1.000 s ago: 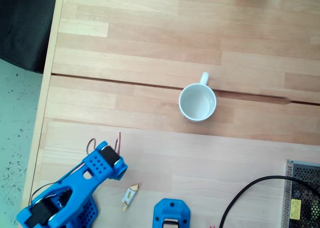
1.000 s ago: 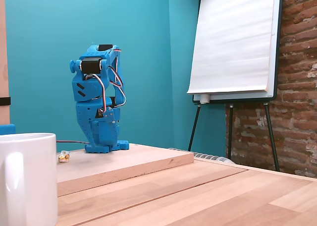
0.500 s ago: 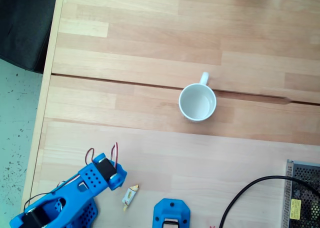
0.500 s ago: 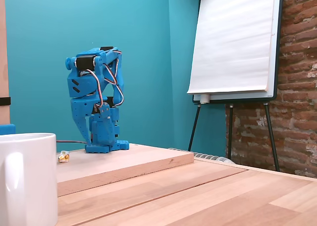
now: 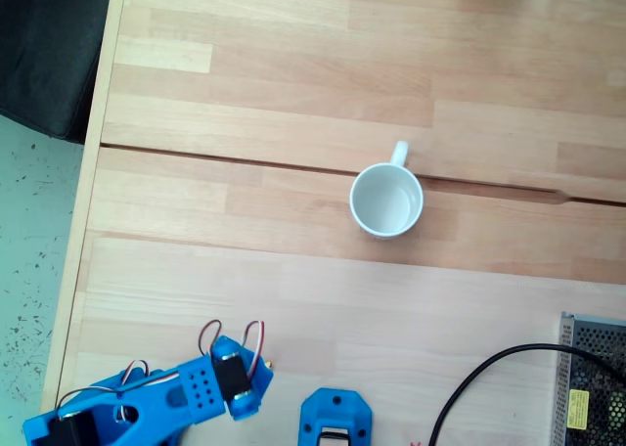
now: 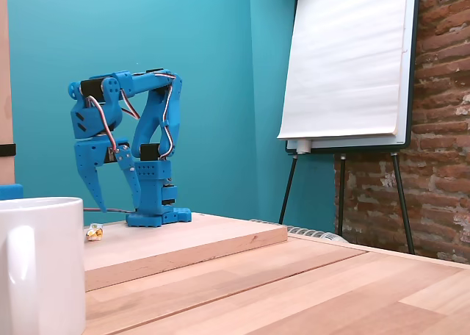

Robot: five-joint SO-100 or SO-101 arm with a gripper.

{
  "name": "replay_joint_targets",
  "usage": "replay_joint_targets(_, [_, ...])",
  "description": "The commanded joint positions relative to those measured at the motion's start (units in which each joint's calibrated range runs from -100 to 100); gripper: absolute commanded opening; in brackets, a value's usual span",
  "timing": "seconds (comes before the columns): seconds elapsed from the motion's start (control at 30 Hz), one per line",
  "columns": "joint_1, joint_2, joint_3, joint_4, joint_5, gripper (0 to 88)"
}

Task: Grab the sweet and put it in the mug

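The white mug (image 5: pixel 386 200) stands upright mid-table, handle toward the far side; in the low fixed view it fills the near left corner (image 6: pixel 37 265). The sweet (image 6: pixel 94 233), tiny and white-yellow, lies on the raised board just beyond the mug. From above, the blue arm's (image 5: pixel 186 402) head covers the spot where it lies. My gripper (image 6: pixel 117 203) points down with its two fingers spread, open and holding nothing. Its tips hang a little above the board, just right of the sweet in the low view.
A blue printed part (image 5: pixel 335 417) sits at the table's near edge right of the arm. A metal mesh box (image 5: pixel 592 378) and a black cable (image 5: pixel 479 378) occupy the lower right. The table's left edge (image 5: pixel 83 221) drops to the floor. A flip chart (image 6: pixel 345 63) stands behind.
The arm has unfolded and swung its head over the sweet, hiding it from above. The gripper has come out from its tucked pose above the board.
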Motion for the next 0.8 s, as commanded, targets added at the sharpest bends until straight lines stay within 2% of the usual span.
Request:
replay_joint_targets(0.0, [3.15,-1.65,-3.74,0.41,0.73,21.9])
replay_joint_targets(0.4, [8.88,1.79,-4.63,-0.97,2.98,21.9])
replay_joint_targets(0.6, [9.46,6.95,-4.19,-11.13,2.98,21.9])
replay_joint_targets(0.77, [9.68,7.21,-3.74,-12.66,3.13,21.9])
